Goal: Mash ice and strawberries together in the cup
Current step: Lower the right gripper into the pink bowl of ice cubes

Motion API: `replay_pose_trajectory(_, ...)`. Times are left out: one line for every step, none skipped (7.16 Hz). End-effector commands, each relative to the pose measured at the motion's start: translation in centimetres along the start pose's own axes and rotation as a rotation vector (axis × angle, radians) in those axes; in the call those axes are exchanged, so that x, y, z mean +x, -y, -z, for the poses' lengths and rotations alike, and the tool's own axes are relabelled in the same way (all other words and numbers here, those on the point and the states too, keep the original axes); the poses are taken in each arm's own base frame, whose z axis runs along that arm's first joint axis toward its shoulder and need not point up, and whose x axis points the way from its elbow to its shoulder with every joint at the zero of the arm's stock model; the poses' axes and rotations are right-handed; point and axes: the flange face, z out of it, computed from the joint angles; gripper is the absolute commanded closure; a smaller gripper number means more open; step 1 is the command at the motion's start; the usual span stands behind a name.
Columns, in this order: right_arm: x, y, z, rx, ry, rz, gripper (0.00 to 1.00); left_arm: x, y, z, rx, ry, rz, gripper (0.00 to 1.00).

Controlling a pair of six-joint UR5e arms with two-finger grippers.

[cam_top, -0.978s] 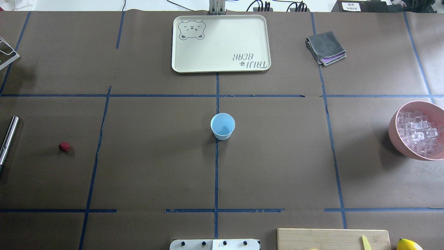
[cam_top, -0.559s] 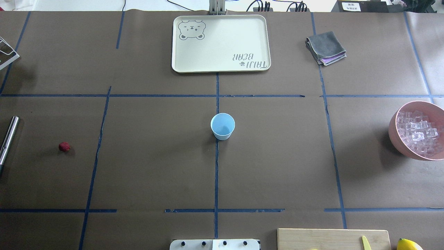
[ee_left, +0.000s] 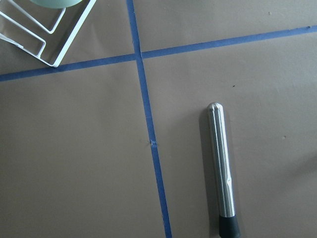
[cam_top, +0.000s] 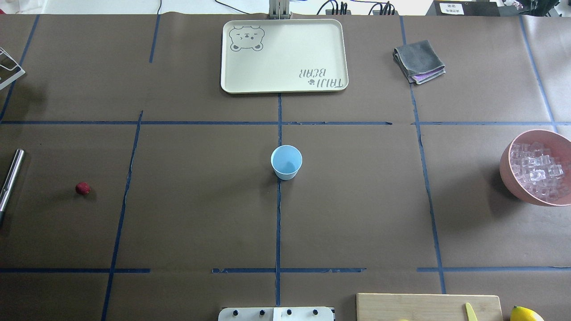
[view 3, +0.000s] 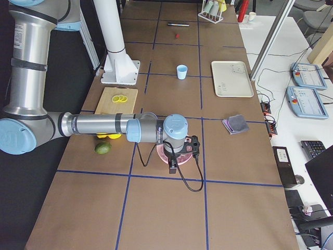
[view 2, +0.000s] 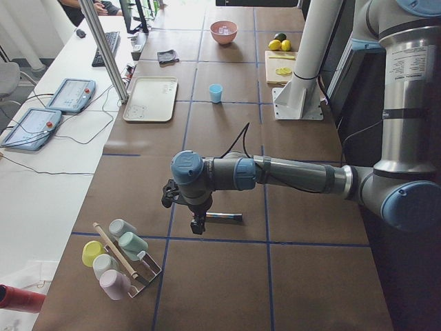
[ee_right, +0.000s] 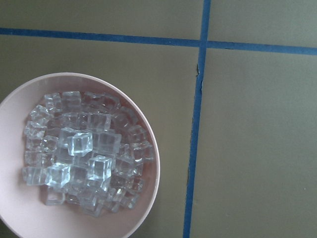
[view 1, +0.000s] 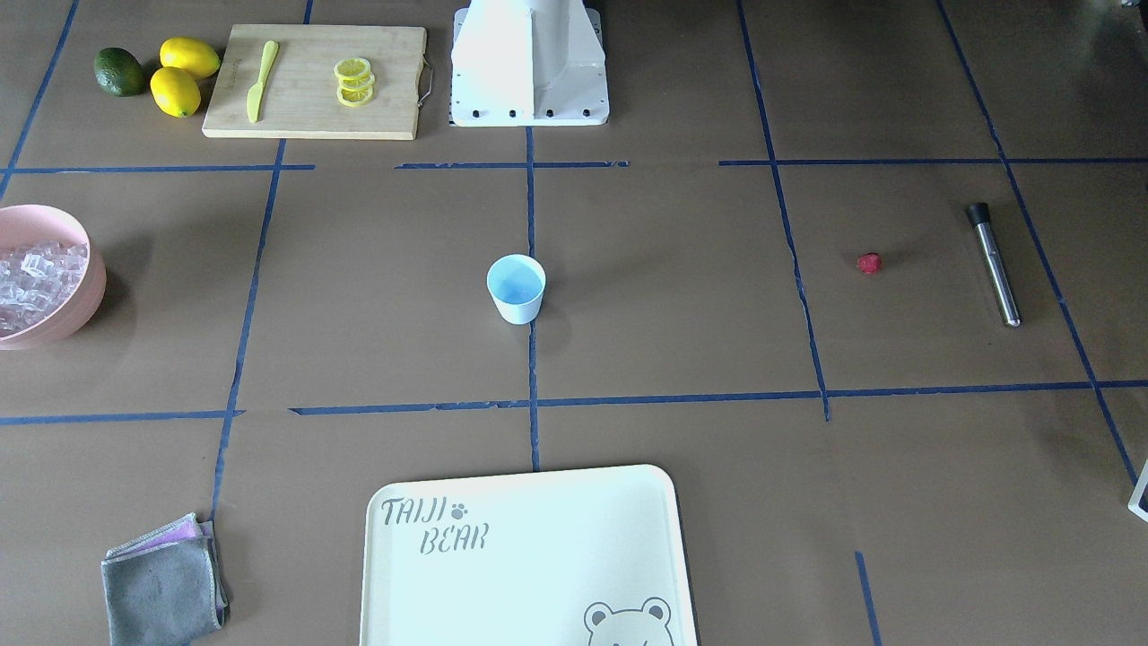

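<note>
- The left gripper [view 2: 198, 224] hangs high above the steel muddler [ee_left: 221, 168], which lies flat beneath it. Whether its jaws are parted cannot be told.
- The strawberry [cam_top: 82, 188] sits near this gripper, on its cup side, so the left arm is probably the nearer one.
- The cup [cam_top: 286, 161] stands empty, well apart from both grippers.
- The right gripper [view 3: 172, 165] hangs over the pink bowl [ee_right: 148, 208] of ice [ee_right: 84, 158]. Its jaws' state likewise cannot be told.

Robotics laboratory. The worktop [cam_top: 192, 209] is papered brown and marked into a grid with blue tape [cam_top: 278, 223]. A left arm [view 2: 289, 176] and a right arm [view 3: 99, 125] flank a white pedestal [view 1: 529, 63]. A side bench [view 2: 41, 189] carries teach pendants [view 2: 70, 95] and a keyboard [view 2: 109, 47]. An aluminium post [view 2: 105, 52] stands at the worktop's edge, with cables [cam_top: 331, 6] nearby.
</note>
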Motion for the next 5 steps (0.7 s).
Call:
replay_pose_trajectory(-6.1,0.7,-0.8,-0.01,0.055,-0.194,0.01,-0.3,-0.2,-0.3,-0.006,-0.001,0.006,0.0)
replay_pose_trajectory(-7.9,0.6,-2.3,-0.006,0.054,-0.292,0.02,-0.3,-0.2,-0.3,-0.006,-0.002,0.006,0.0)
replay_pose_trajectory(-9.9,0.3,-4.2,0.039,0.018,-0.357,0.02,-0.4,-0.2,-0.4,-0.007,-0.003,0.007,0.0)
replay_pose_trajectory(-12.0,0.5,-5.9,0.086,-0.015,-0.441,0.02,-0.4,-0.2,-0.4,-0.006,-0.001,0.006,0.0)
replay_pose_trajectory(-13.1,0.3,-7.4,0.07,-0.029,-0.465,0.02,-0.4,-0.2,-0.4,-0.006,-0.002,0.007,0.0)
